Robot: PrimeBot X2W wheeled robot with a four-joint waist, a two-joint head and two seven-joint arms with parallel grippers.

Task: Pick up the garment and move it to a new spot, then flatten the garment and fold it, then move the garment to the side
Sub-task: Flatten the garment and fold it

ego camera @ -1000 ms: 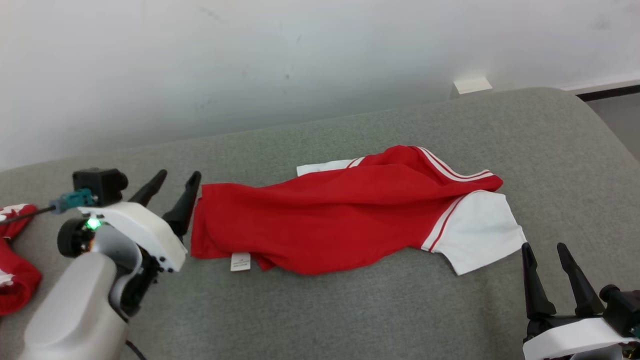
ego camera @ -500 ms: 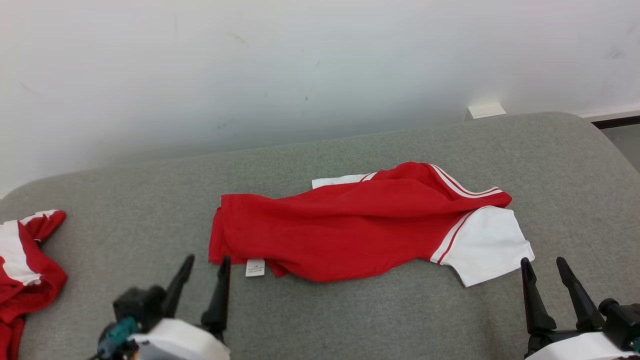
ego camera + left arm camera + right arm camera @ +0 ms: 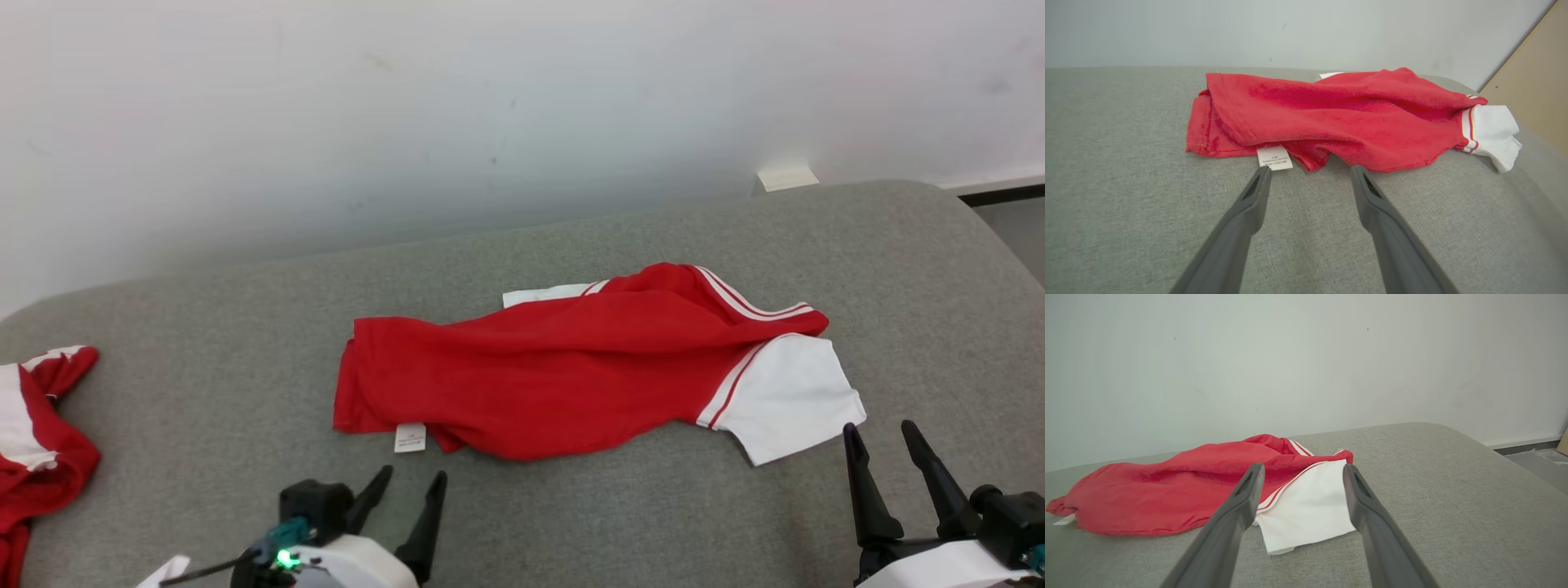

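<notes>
Hovering both hands just short of the red-and-white jersey [image 3: 563, 380], we are keeping our left hand [image 3: 414, 473] and our right hand [image 3: 878, 426] released, fingers spread and grasping nothing. The jersey is lying crumpled and partly doubled over across the middle of the grey padded cushion [image 3: 204, 343]. Its hem is pointing toward our left with the care label [image 3: 410, 437] poking out, and its white sleeve [image 3: 784, 400] is lying just ahead of our right hand.

We are judging the layers to be the main risk. The hem is looking folded on itself, so a pinch there may be catching one layer only, and the cloth would be twisting instead of spreading once lifted. A shallow hold on the label or the sleeve edge may be slipping free. Fingers coming in too steeply may be digging into the soft cushion. A second red garment [image 3: 33, 457] is lying at our far left, well apart, yet a careless sideways move may be dragging the jersey onto it.
</notes>
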